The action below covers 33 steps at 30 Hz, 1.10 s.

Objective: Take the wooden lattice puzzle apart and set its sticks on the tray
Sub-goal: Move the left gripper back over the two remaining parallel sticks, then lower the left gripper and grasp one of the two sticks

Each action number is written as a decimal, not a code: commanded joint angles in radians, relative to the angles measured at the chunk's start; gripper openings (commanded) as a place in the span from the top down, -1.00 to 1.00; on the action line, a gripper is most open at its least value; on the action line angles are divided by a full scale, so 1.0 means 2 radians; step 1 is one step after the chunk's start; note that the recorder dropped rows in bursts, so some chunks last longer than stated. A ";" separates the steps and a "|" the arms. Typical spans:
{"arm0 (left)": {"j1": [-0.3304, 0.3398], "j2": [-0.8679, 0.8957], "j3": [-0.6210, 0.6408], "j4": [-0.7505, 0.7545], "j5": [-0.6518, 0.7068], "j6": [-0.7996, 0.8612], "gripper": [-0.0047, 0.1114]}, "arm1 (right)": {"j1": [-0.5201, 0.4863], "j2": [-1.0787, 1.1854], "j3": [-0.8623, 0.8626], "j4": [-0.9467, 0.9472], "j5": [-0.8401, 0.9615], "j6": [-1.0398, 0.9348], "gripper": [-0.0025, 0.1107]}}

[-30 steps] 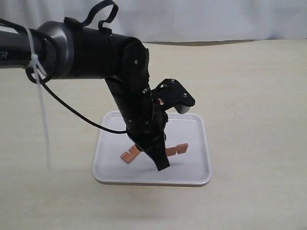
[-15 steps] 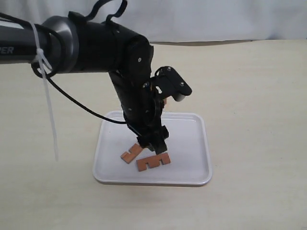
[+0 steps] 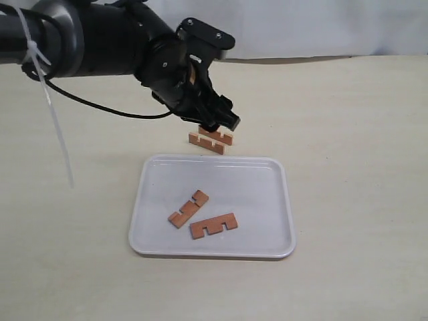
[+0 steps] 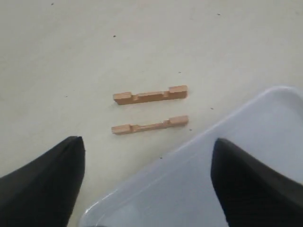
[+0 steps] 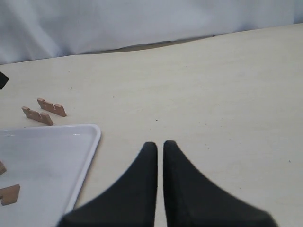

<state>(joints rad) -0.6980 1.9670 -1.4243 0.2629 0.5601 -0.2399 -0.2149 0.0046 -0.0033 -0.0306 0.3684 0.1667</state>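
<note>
On the tray (image 3: pixel 267 200), two sticks (image 3: pixel 213 225), another pair (image 3: pixel 206 143) just outside

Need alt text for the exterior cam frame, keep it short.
A black robot arm's left gripper hangs over two wooden sticks lying side by side on a beige table, just behind a white tray. Two more sticks lie inside the tray.

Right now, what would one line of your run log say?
tray: two sticks inside | two sticks outside | left hand: open, near outside sticks | right hand: shut, empty
</note>
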 commanded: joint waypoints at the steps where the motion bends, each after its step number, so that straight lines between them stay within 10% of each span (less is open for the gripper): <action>1: 0.023 0.020 -0.002 0.003 -0.024 -0.064 -0.37 | -0.002 -0.002 0.002 0.000 -0.002 -0.004 0.88; 33: 0.037 0.080 -0.003 -0.028 -0.088 -0.025 -0.57 | -0.002 -0.002 0.002 0.000 -0.002 -0.004 0.88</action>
<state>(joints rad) -0.6194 2.1126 -1.4243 0.2413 0.4224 -0.2898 -0.2149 0.0046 -0.0033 -0.0306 0.3684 0.1667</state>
